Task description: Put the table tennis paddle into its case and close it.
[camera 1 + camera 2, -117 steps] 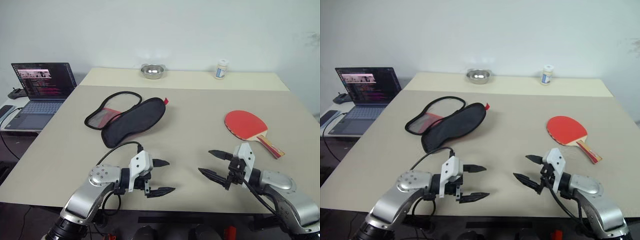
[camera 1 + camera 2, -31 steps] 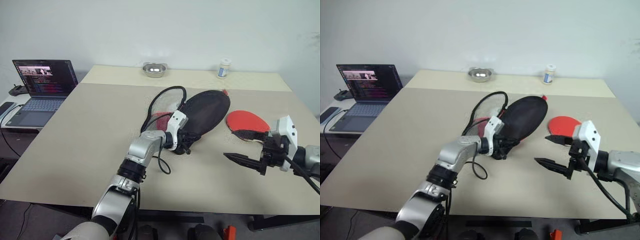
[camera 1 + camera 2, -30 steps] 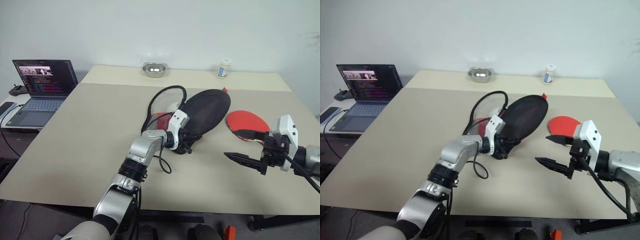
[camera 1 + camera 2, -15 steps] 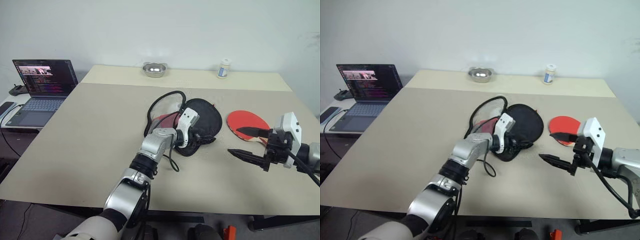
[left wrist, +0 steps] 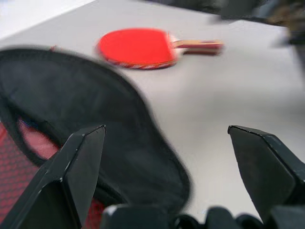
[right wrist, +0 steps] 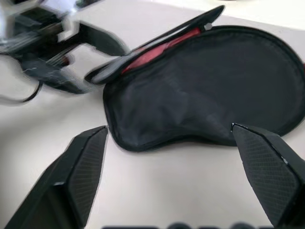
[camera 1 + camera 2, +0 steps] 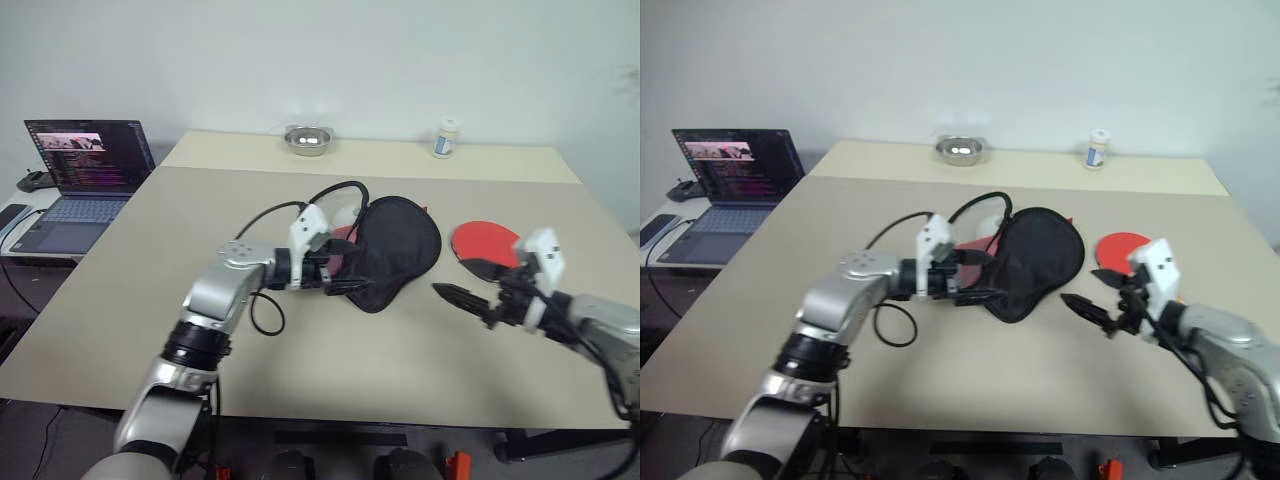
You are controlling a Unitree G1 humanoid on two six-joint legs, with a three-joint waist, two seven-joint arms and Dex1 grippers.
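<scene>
Beige desk, white wall behind. Table tennis paddle flat just beyond right gripper, jaws wide, empty; handle runs away behind that arm. Right arm nearer. Left gripper, jaws wide, beside unzipped case.

Black case lies unzipped on the table, red lining showing. Left gripper sits open beside its edge.
</scene>
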